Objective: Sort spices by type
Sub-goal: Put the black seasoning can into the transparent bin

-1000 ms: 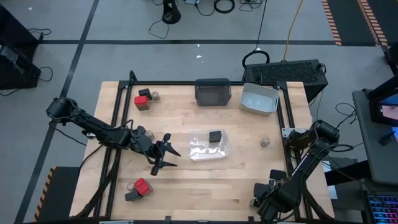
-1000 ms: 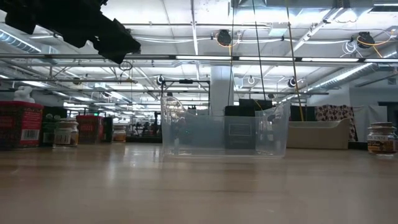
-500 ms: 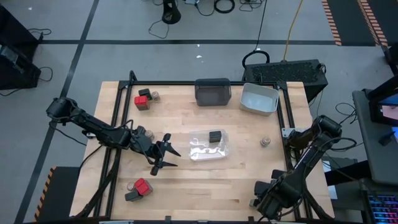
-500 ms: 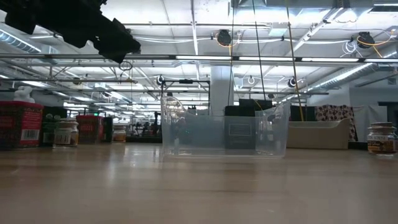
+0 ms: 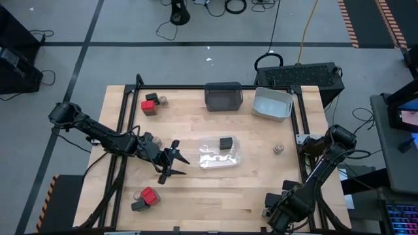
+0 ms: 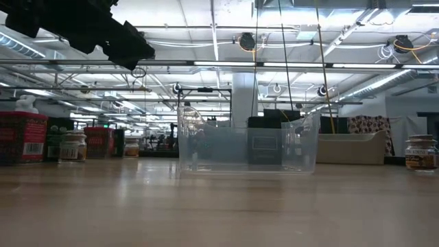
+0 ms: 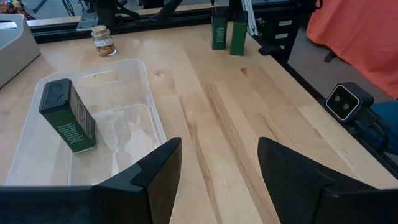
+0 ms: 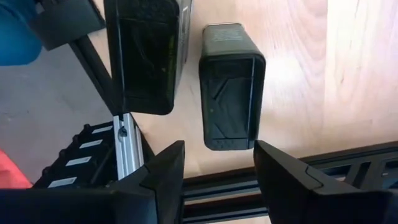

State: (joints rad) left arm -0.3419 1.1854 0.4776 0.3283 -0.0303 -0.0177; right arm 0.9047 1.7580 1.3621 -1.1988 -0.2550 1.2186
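The two dark boxy spices (image 8: 230, 84) stand at the table's near right corner, close to the edge rail. The right hand (image 8: 214, 180) hangs right above them, fingers apart, holding nothing. If it drops off-centre it could knock one box into the other (image 8: 146, 56) or off the table, since there is little room between them and the rail. The left hand (image 7: 214, 180), fingers apart and empty, hovers just beside the clear bin (image 7: 149, 118), which holds one dark box (image 7: 67, 115); bare wood lies beyond it
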